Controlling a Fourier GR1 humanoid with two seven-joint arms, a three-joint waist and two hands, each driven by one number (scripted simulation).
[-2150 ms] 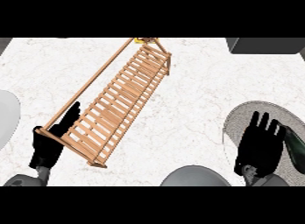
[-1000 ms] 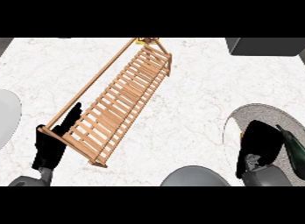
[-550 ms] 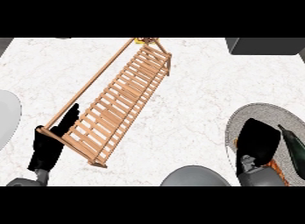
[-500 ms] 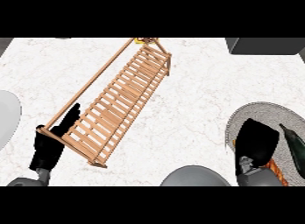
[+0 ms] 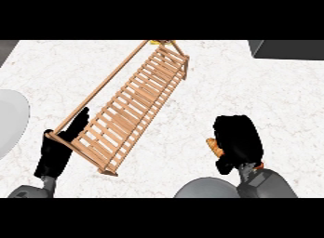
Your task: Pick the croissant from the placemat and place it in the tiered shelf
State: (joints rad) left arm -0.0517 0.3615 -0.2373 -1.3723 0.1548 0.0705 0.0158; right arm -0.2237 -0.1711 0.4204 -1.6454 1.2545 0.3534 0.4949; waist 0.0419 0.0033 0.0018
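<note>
The wooden slatted tiered shelf (image 5: 134, 109) lies diagonally across the counter, from the far middle to the near left. My right hand (image 5: 237, 139) hovers over bare counter to the shelf's right, fingers curled round the croissant (image 5: 212, 146). Only an orange-brown edge of the croissant peeks out at the hand's left side. My left hand (image 5: 58, 148) rests open beside the shelf's near left corner, fingers pointing up along the rail. No placemat shows in the head view.
A white plate (image 5: 1, 124) is cut off by the left edge. A dark box (image 5: 292, 49) stands at the far right corner. A small yellow object (image 5: 160, 42) sits behind the shelf's far end. White marble counter lies between shelf and right hand.
My right hand curled onto the croissant on the placemat, then moved left toward the shelf with it. The placemat and the dark green thing on it no longer show. The left hand stayed put.
</note>
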